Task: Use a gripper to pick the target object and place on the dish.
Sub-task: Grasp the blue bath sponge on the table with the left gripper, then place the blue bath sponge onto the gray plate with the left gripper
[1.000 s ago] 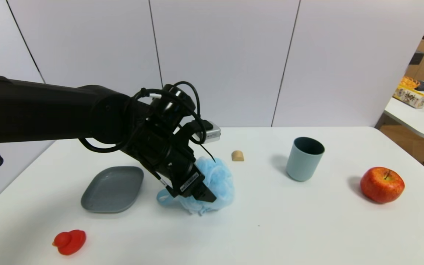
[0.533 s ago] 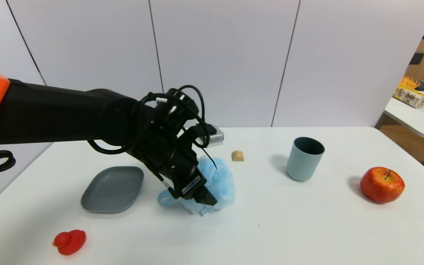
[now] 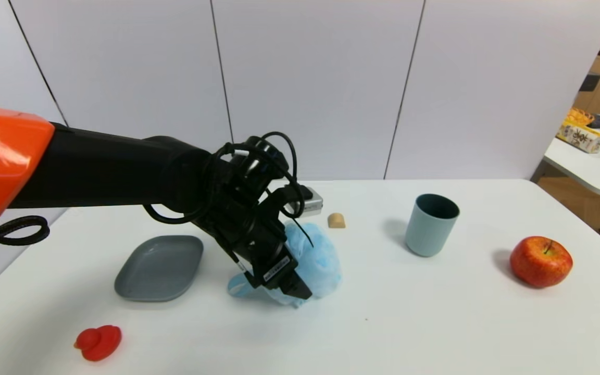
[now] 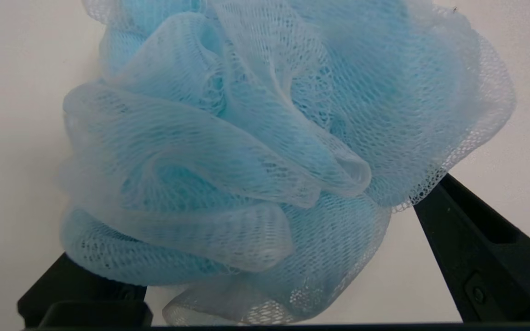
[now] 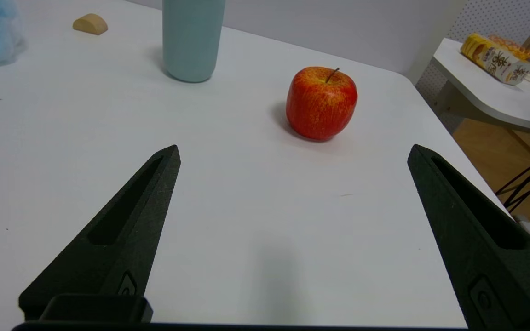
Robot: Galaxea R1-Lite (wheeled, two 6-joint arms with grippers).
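Currently left pincer [image 4: 279, 193] apart around blue pouf [image 3: 316, 263] | grey dish [image 3: 159, 268], red duck [image 3: 98, 342] nearby | right pincer [image 5: 294, 146] apart, parked

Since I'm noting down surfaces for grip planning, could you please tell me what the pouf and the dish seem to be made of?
The pouf looks like soft plastic mesh, probably nylon, its open net showing in ruffled folds. The dish looks like smooth matte grey plastic, though its soft sheen could also suit glazed ceramic.
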